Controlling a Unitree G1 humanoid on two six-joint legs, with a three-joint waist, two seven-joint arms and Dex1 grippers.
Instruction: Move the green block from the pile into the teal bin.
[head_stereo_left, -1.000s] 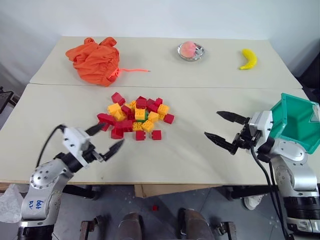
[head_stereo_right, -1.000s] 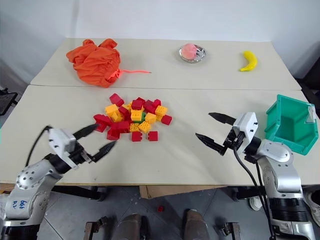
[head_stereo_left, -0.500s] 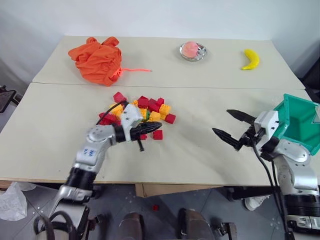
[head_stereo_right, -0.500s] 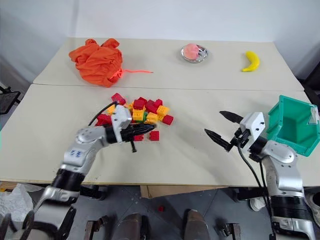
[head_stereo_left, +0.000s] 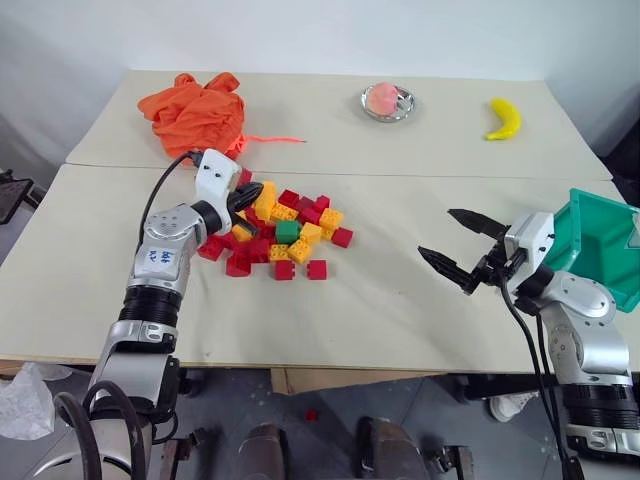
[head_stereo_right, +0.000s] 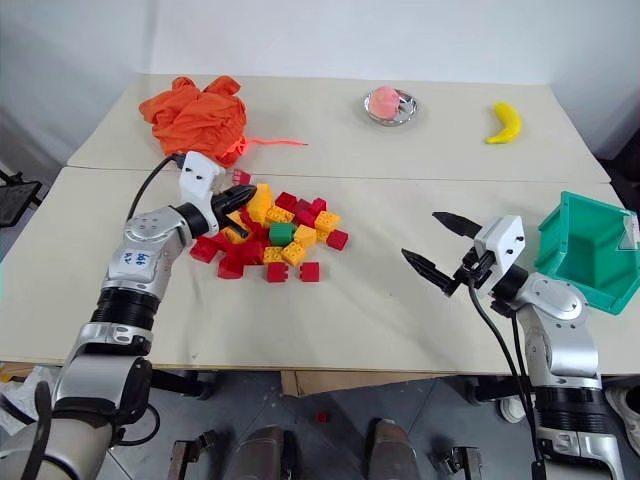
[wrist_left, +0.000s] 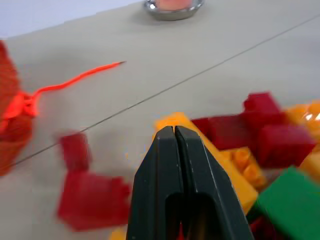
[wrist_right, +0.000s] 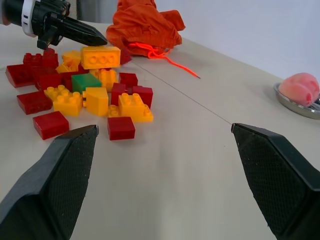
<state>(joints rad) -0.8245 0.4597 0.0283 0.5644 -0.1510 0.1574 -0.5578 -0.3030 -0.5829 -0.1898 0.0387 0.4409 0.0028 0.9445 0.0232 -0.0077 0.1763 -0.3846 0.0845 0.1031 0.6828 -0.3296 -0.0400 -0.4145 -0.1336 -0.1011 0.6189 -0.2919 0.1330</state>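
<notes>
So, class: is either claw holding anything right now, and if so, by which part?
Nothing is held. The left claw is shut with its fingers pressed together and empty, its tip at a yellow brick in the pile. The right claw is open and empty.

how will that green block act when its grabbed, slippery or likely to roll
The green block looks rigid and boxy, so it probably won't roll or flex. Its smooth plastic sides may be a bit slippery. Wedged among the pile's red and yellow bricks, pulling it will likely nudge neighbours.
</notes>
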